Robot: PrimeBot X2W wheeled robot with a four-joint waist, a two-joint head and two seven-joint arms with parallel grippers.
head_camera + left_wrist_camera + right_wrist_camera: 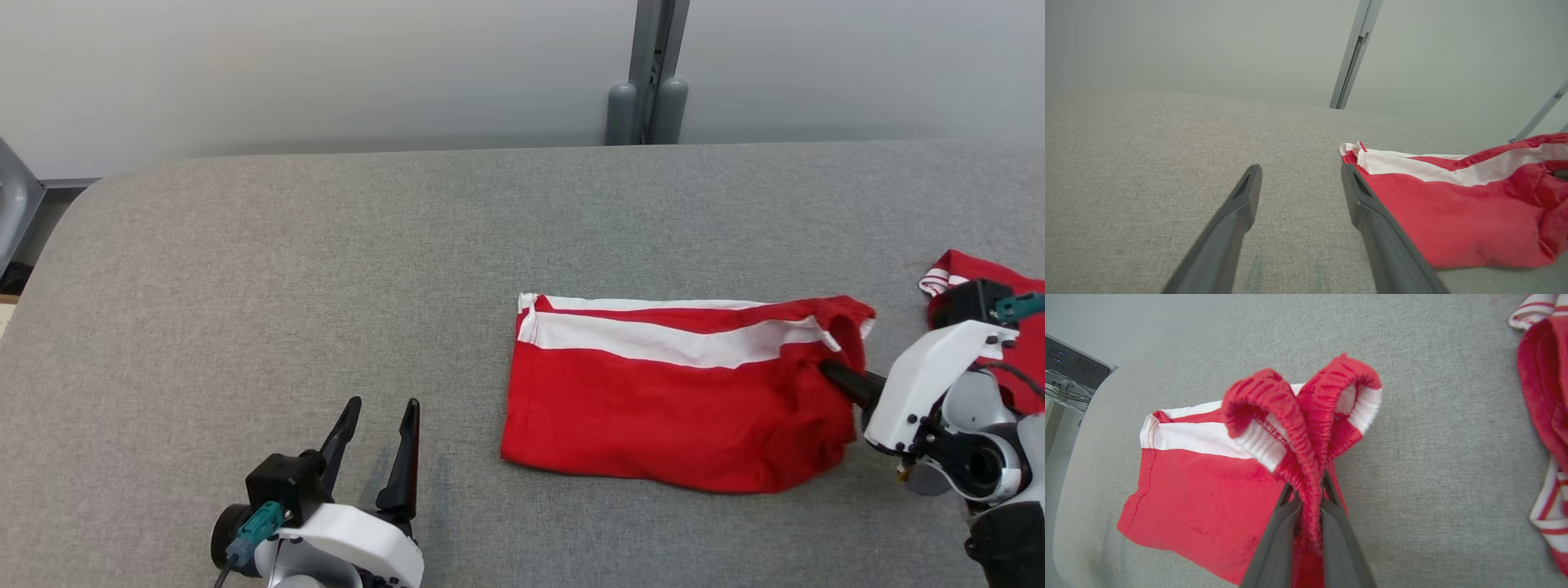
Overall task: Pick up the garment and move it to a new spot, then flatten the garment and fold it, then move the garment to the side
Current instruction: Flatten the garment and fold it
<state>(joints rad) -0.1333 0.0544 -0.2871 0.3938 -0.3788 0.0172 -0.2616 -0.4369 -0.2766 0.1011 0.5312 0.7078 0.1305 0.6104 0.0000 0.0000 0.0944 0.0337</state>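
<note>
The garment, red shorts with a white side stripe, lies folded on the grey table, right of centre. My right gripper is shut on its elastic waistband at the right end, and the band bunches up above the fingers in the right wrist view. My left gripper stands open at the lower left, apart from the cloth, with nothing between its fingers. The shorts lie just right of them in the left wrist view.
A second red and white garment lies crumpled at the table's right edge, behind my right wrist, and appears as the striped cloth in the right wrist view. A grey post stands behind the table's far edge.
</note>
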